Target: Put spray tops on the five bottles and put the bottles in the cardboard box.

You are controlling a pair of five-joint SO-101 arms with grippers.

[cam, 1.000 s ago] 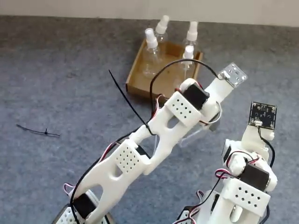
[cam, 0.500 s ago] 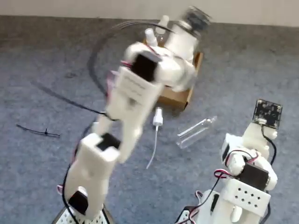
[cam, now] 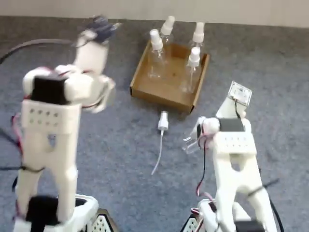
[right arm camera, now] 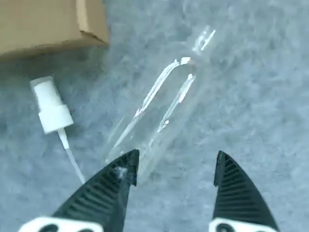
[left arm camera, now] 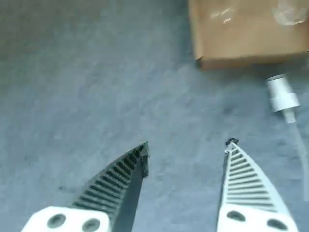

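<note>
Overhead, the cardboard box (cam: 161, 98) sits at the far middle of the grey table (cam: 270, 72). Four capped bottles (cam: 155, 50) stand upright at it. Two are clearly inside and two are at its far wall, in or just behind, I cannot tell which. Just in front of the box lies a loose spray top (cam: 163, 123), its thin tube trailing toward the arms. Near it lies the uncapped bottle (cam: 189, 143), largely covered by the right arm (cam: 234, 145). The left arm (cam: 48, 121) stands tall at the left, well apart from these.

From the left wrist, the left hand (left arm camera: 188, 144) hangs with fingers wide apart over bare table, holding nothing. A box corner and the spray top lie beyond it.

From the right wrist, the right hand (right arm camera: 177, 154) is spread apart and empty at the base end of the uncapped bottle, which lies on its side with its neck pointing away. One fingertip overlaps the base, and I cannot tell whether it touches. The spray top lies just beside the bottle.
</note>
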